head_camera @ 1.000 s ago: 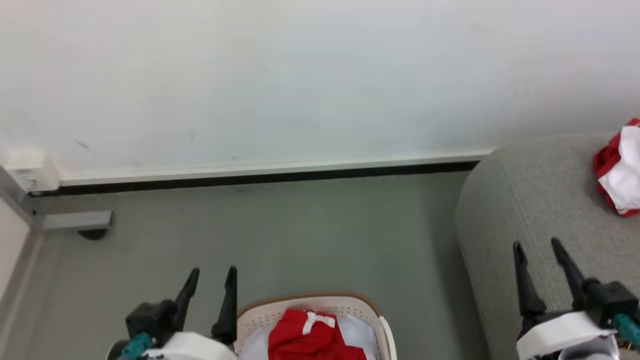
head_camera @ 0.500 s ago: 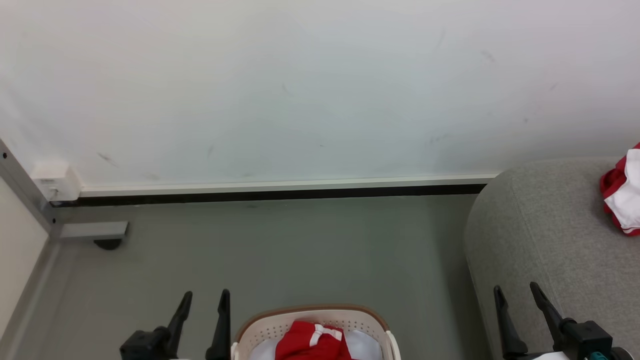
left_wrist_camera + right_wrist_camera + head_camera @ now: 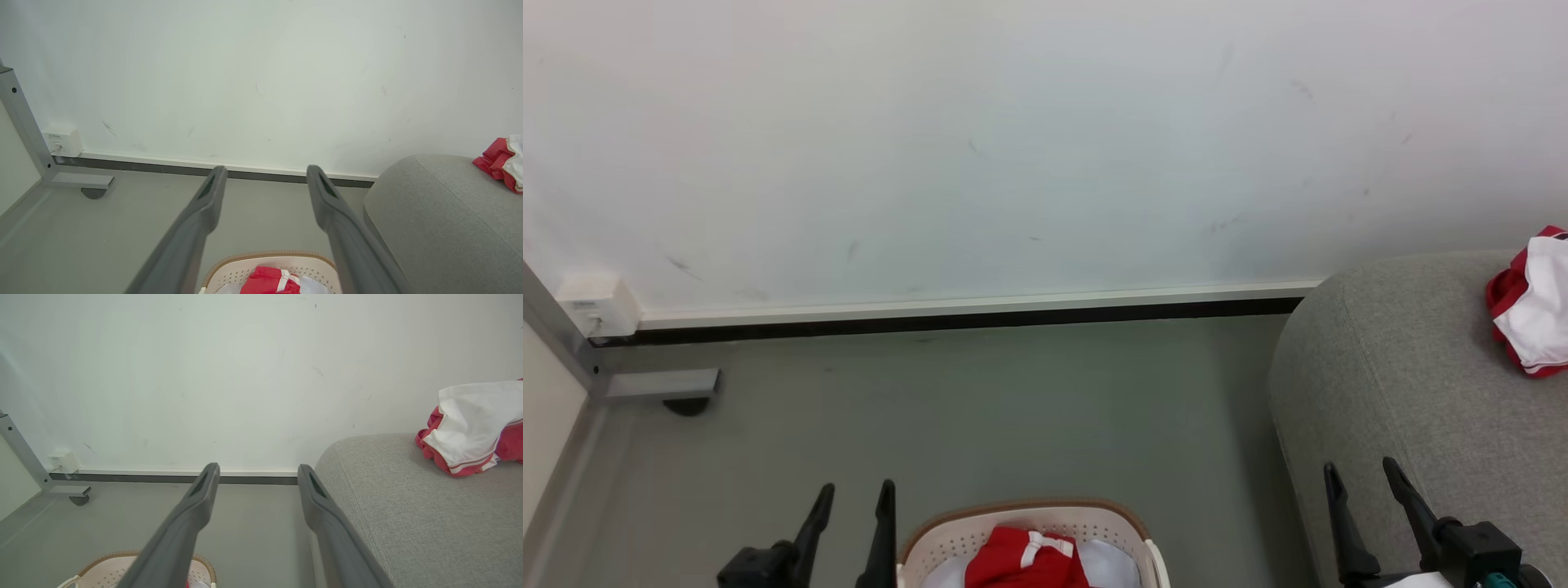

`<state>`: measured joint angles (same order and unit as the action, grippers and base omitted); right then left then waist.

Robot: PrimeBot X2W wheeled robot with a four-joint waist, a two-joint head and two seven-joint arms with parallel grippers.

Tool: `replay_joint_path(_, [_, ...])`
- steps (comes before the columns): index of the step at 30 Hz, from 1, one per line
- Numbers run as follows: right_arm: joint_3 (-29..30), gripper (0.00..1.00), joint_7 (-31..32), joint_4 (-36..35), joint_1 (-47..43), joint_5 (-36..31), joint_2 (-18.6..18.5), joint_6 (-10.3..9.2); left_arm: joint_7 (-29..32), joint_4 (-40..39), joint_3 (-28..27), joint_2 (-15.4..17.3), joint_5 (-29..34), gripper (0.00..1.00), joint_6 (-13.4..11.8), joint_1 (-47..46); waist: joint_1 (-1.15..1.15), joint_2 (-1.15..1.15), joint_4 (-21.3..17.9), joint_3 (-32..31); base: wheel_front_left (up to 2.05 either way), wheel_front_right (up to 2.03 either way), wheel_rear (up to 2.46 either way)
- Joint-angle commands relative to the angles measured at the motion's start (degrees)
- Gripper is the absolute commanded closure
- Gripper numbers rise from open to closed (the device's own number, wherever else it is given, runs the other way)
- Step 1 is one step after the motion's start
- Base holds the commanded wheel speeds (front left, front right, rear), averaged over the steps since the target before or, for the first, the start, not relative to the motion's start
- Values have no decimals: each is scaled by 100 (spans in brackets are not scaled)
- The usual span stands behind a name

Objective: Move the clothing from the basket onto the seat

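Note:
The white perforated basket point(image 3: 980, 535) with a tan rim sits at the bottom middle of the head view, red and white clothing point(image 3: 1025, 559) bunched inside it. Another red and white garment point(image 3: 1529, 302) lies on the light-grey seat point(image 3: 1405, 384) at the right edge. My left gripper point(image 3: 856, 492) hangs open just left of the basket, nothing between its fingers. My right gripper point(image 3: 1361, 470) is open and empty over the seat's front corner. The left wrist view shows the basket point(image 3: 245, 269), its clothing point(image 3: 269, 281) and the seat point(image 3: 441, 220); the right wrist view shows the garment point(image 3: 470, 424) on the seat point(image 3: 408, 514).
A white wall with a pale baseboard point(image 3: 964, 304) runs across the back. A grey metal frame leg point(image 3: 654, 382) with a caster and a white wall box point(image 3: 592, 302) stand at the left. Grey-green floor point(image 3: 1013, 408) spreads between wall, basket and seat.
The head camera has tilted, so the whole picture shifted and both grippers and the basket sit lower in it. Both grippers stay open and empty; the clothing lies as before.

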<state>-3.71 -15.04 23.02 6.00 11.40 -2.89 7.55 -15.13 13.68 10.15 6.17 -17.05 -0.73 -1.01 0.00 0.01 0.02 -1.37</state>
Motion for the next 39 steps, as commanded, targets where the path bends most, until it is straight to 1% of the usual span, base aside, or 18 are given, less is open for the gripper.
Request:
replay_joint_path(1, [-11,0,-20,-11,43,68,-1,-13,-3,15,-35,-12,106,0,25,-13,0,-1,-2,-6,0,0,0])
replay_joint_path(13, [-39,0,-21,-13,70,92,0,-12,-3,95,-275,-171,324,0,244,-62,0,-1,-20,43,0,0,0])
replay_joint_path(18, [-53,0,-20,-63,109,74,-1,-12,-2,263,-221,-202,418,0,359,-164,0,-1,-68,202,0,0,0])
replay_joint_path(20, [-79,0,-20,-103,187,65,0,-12,-2,422,-133,-212,449,0,425,-264,0,-1,-113,355,0,0,0])
replay_joint_path(26, [-135,0,-19,-271,508,63,-3,-12,112,938,207,-194,560,0,579,-860,0,-1,-288,1016,0,0,0])
replay_joint_path(34, [-187,0,-12,-618,1074,198,-1,-12,751,1864,901,-122,822,0,767,-1909,0,-1,-581,2169,0,0,0])
replay_joint_path(39, [-276,0,-11,-921,1483,289,-1,-12,1129,2494,1307,-54,773,0,808,-2615,0,-1,-756,3009,0,0,0])
